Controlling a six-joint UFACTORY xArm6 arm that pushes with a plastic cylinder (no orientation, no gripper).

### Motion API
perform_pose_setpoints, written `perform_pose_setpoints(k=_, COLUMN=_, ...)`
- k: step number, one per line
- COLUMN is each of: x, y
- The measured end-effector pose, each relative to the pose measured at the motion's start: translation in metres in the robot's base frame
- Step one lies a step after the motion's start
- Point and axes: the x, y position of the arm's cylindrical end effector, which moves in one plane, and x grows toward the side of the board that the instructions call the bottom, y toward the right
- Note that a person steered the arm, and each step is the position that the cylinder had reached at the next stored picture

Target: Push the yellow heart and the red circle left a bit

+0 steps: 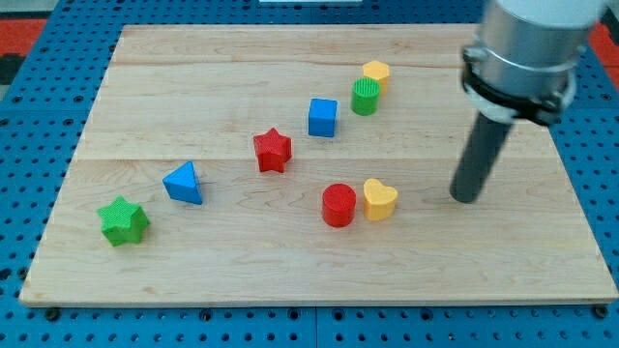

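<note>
The yellow heart (379,199) lies on the wooden board right of centre, close to the red circle (338,205) on its left side. My tip (466,198) rests on the board to the right of the yellow heart, a clear gap away, at about the same height in the view. The dark rod rises from it to the grey arm at the view's top right.
A red star (273,150) and a blue cube (322,117) lie above and left of the pair. A green cylinder (365,97) and a yellow block (376,72) sit near the top. A blue triangle (184,183) and a green star (123,221) lie at the left.
</note>
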Motion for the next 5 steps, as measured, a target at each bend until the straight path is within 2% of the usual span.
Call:
perform_pose_setpoints(k=1, x=0.067, y=-0.072)
perform_pose_setpoints(k=2, x=0.043, y=-0.095)
perform_pose_setpoints(k=3, x=0.009, y=-0.056)
perform_pose_setpoints(k=4, x=-0.025, y=-0.049)
perform_pose_setpoints(k=5, x=0.006, y=-0.073)
